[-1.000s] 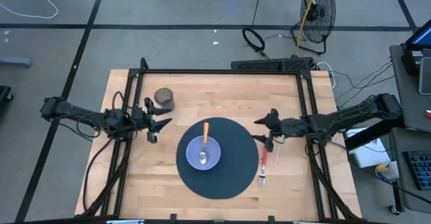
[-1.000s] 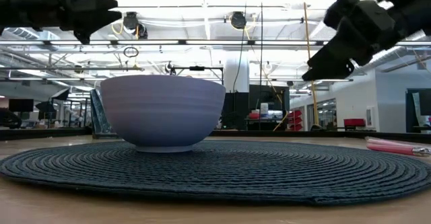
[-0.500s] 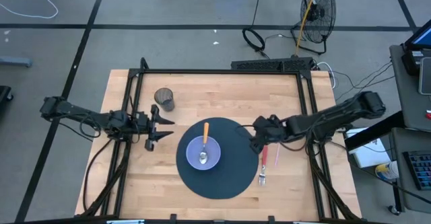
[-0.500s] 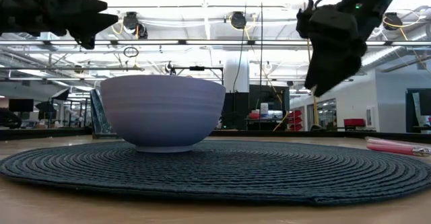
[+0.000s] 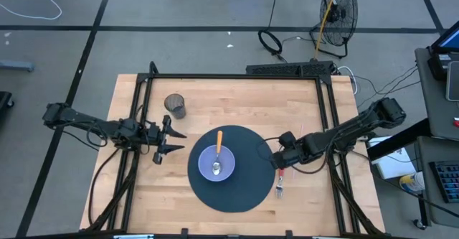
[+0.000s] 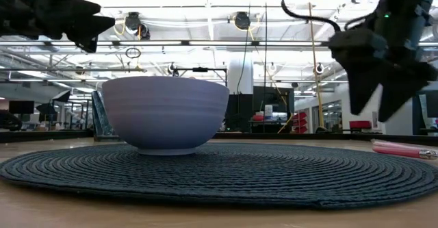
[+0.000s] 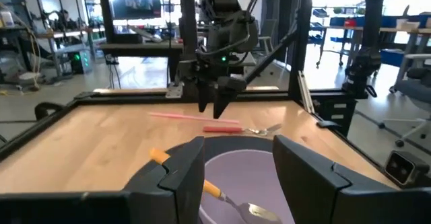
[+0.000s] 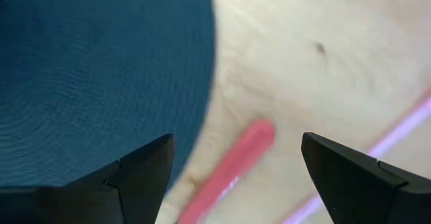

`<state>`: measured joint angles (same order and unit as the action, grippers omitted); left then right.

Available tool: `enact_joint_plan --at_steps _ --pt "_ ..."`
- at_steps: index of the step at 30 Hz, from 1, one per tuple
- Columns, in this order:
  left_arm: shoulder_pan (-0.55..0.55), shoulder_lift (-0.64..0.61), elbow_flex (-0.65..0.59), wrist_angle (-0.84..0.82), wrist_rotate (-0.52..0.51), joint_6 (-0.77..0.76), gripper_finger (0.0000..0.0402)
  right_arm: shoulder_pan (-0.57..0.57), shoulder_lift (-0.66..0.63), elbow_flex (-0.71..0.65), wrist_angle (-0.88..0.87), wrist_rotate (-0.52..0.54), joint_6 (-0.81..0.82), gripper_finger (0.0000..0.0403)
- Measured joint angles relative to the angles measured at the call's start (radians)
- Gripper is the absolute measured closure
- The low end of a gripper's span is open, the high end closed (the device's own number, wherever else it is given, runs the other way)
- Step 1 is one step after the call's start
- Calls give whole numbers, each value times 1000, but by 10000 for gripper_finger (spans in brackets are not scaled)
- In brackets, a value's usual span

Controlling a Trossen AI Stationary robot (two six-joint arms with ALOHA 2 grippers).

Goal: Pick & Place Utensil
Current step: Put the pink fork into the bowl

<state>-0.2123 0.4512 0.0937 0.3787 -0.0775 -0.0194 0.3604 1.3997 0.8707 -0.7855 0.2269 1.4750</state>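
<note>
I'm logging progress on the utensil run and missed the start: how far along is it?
Done, it seems: an orange-handled spoon already lies in the bowl on the dark mat. In hand: the right gripper, open, hangs over the red-handled fork beside the mat, not gripping it. Left: grasping and placing the fork. The left gripper waits open, left of the mat.

The table is of light wood, smooth, with a fine grain. The round placemat is dark woven cord, rough and matt, in rings. The bowl looks ceramic, pale lavender, with fine ridges and a soft matt shine. The fork has a smooth red plastic handle and a shiny metal head. The spoon has an orange plastic handle and a glossy metal bowl. The cup looks dark and matt.
</note>
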Motion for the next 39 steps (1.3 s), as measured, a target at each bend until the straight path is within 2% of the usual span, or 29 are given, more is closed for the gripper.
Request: enact_joint_plan --at_steps 9,16,29,39 --pt "0 0 0 -49 2 -48 220 24 110 0 12 -98 70 85" --pt "0 0 0 -47 2 -55 220 26 148 0 29 -99 67 87" --pt "0 0 0 -54 0 -46 220 12 150 0 30 -91 36 176" --pt "0 0 0 -75 0 -50 220 12 150 0 58 -74 39 187"
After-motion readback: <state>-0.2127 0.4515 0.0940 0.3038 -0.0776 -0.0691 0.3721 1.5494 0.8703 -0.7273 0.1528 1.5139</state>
